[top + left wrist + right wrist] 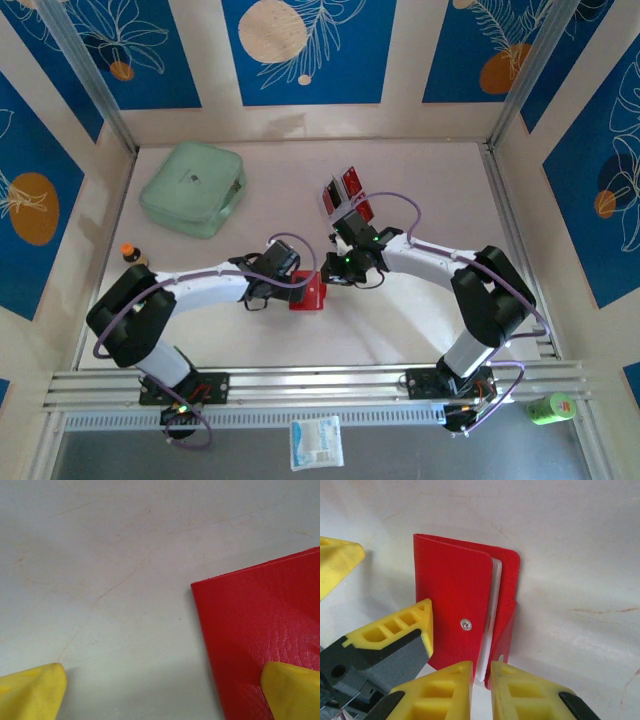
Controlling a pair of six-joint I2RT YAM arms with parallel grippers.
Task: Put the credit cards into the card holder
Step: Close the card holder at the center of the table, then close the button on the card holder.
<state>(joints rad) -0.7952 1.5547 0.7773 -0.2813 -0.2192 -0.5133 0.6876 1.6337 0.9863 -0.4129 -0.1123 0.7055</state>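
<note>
The red card holder [310, 294] lies on the table between my two grippers. In the right wrist view the card holder [451, 600] is partly folded, its pale dot clasp facing me. A card's white edge [492, 605] sits between its flaps. My right gripper [481, 672] is at the card's near corner with its jaws a narrow gap apart, not pressing on it. My left gripper [162, 680] is open wide: one fingertip [292, 690] rests over the holder's red cover [260, 630], the other over bare table. More red credit cards [350, 182] stand behind my right gripper [335, 270].
The cards stand in a clear plastic rack [343, 203]. A mint-green case [193, 188] lies at the back left. A small orange-capped bottle [130, 252] stands by the left arm. A green can [552, 407] and a white packet [316, 442] lie beyond the near rail.
</note>
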